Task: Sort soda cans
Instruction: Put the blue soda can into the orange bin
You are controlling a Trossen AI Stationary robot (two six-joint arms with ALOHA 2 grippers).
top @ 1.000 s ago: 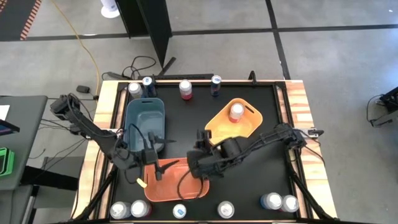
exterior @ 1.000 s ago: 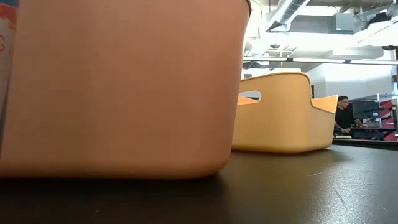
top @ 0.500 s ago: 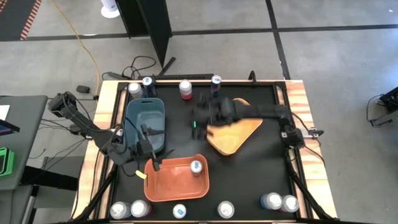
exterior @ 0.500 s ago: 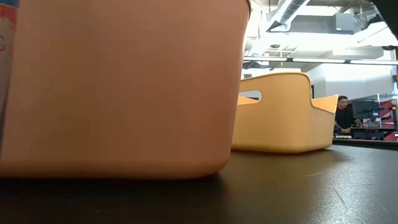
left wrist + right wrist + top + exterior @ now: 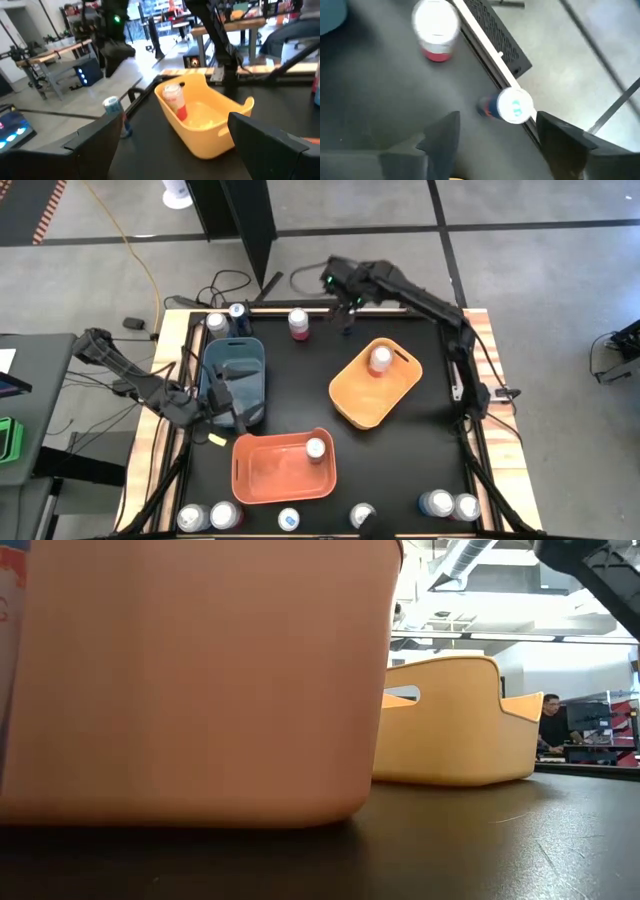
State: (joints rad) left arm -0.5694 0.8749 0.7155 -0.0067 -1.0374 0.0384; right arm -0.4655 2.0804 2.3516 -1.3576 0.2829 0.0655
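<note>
Soda cans stand upright along the table's far edge: a silver one [image 5: 215, 323], a blue one [image 5: 237, 311] and a pink one [image 5: 298, 323]. Another blue can [image 5: 507, 106] stands at the far edge, and my right gripper [image 5: 500, 137] hangs open above it, pointing steeply down, its fingers clear of the can on either side. My left gripper [image 5: 238, 395] waits open and level over the blue bin [image 5: 232, 365]. One can [image 5: 380, 360] stands in the yellow bin [image 5: 375, 395], and one can [image 5: 315, 448] stands in the orange bin [image 5: 270, 475].
Several more cans [image 5: 223, 515] line the near edge. The table's raised wooden rim [image 5: 478, 330] frames the black top. In the low view the orange bin [image 5: 190, 680] fills the left, with the yellow bin [image 5: 455, 720] behind it. A person [image 5: 550, 725] sits far beyond the table.
My right gripper has swung fast from over the orange bin, past the yellow bin, to the table's far edge above the blue can. A silver-topped can now shows in the orange bin where the gripper stood. My left gripper has drawn back from the orange bin toward the left edge, over the blue bin.
</note>
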